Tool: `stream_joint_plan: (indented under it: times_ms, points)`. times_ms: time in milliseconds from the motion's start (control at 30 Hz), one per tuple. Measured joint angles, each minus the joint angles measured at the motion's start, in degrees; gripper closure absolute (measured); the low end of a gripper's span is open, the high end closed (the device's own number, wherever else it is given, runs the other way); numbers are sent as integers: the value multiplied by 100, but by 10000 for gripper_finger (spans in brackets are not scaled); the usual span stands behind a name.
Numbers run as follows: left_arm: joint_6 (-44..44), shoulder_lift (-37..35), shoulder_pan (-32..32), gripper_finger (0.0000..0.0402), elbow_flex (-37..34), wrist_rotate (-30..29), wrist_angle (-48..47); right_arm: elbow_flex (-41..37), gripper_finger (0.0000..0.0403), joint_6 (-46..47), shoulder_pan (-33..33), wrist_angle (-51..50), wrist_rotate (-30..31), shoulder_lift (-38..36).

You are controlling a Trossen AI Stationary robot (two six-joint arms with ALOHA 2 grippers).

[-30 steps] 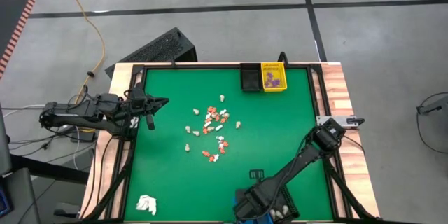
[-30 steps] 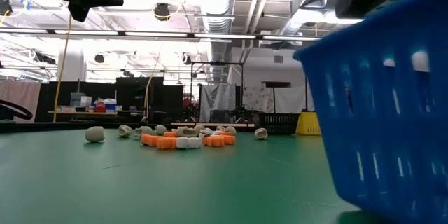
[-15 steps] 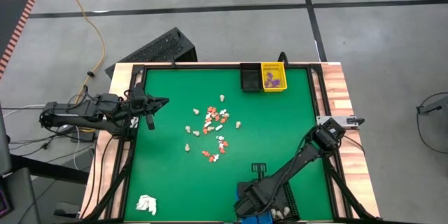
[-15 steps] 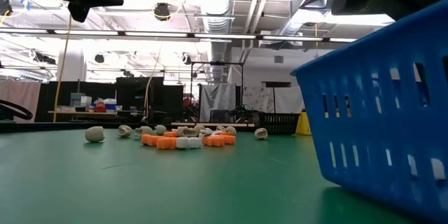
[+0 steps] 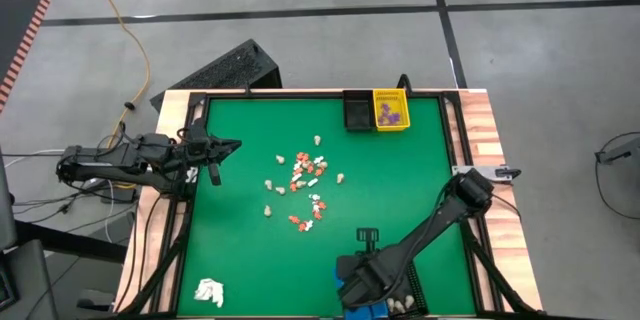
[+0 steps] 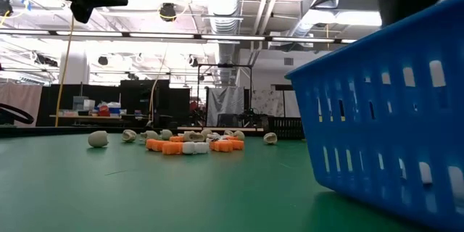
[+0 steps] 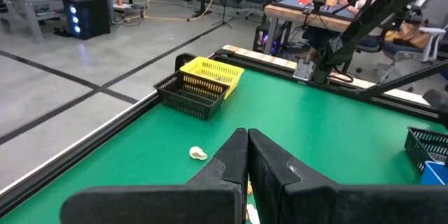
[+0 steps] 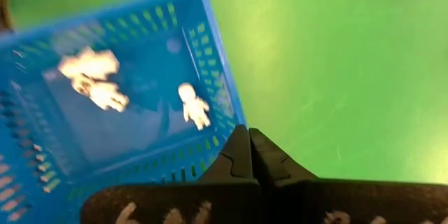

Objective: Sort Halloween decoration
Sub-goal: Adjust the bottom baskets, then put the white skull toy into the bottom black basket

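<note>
From above, the Halloween decoration lies scattered mid-table while our right gripper sits over the blue basket; the left gripper waits at the table's left edge. At table height, the basket looms close. Both wrist views show fingers pressed together, the left empty, the right gripping the basket's rim. We should let go and lift clear before reaching again.

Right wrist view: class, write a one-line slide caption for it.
Shut right gripper at the rim of a blue basket holding small white figurines on the green table.
</note>
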Motion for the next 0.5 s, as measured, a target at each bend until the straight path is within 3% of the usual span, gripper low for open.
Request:
stream_joint_plan:
  times_ms: [167,300,400,500]
  points:
    - [-133,0,1,401,0,11,77,0,403,-284,-178,275,832,-244]
    - [-258,0,1,401,0,248,209,2,403,-1596,-585,765,1522,-435]
    - [-316,-4,1,401,0,582,297,-366,403,-2111,-1018,818,1619,-853]
    - [-354,-4,1,401,0,775,282,-1342,403,-2484,-1445,1791,1437,-1724]
